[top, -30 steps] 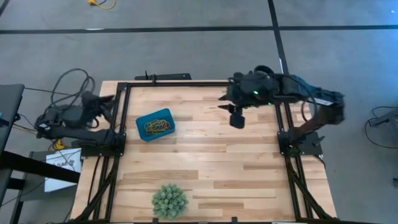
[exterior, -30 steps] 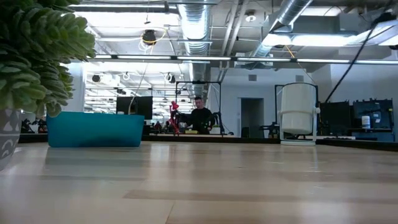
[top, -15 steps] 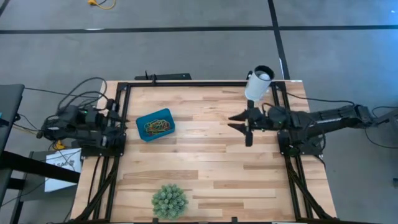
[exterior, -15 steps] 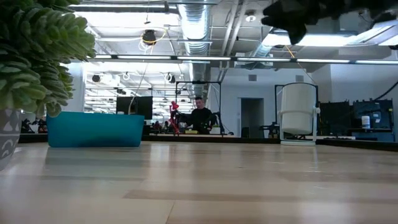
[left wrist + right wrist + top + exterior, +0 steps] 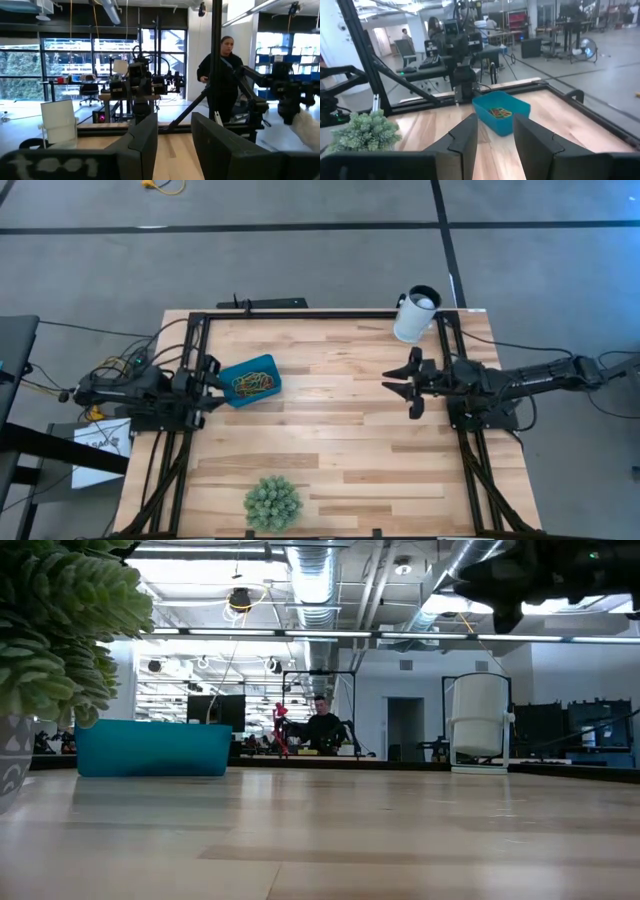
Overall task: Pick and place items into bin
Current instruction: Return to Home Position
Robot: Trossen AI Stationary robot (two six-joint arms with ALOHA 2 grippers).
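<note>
Looks done: rubber bands [image 5: 253, 383] heaped in bin [image 5: 263, 363], none seen loose on counter [image 5: 330, 440]. Left tool [image 5: 207, 376], right tool [image 5: 398, 380] both parted, empty, parked at sides.

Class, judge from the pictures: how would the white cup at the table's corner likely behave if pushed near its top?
The white cup stands upright, taller than wide, so it would probably tip. Its round wall suggests it might then roll.
</note>
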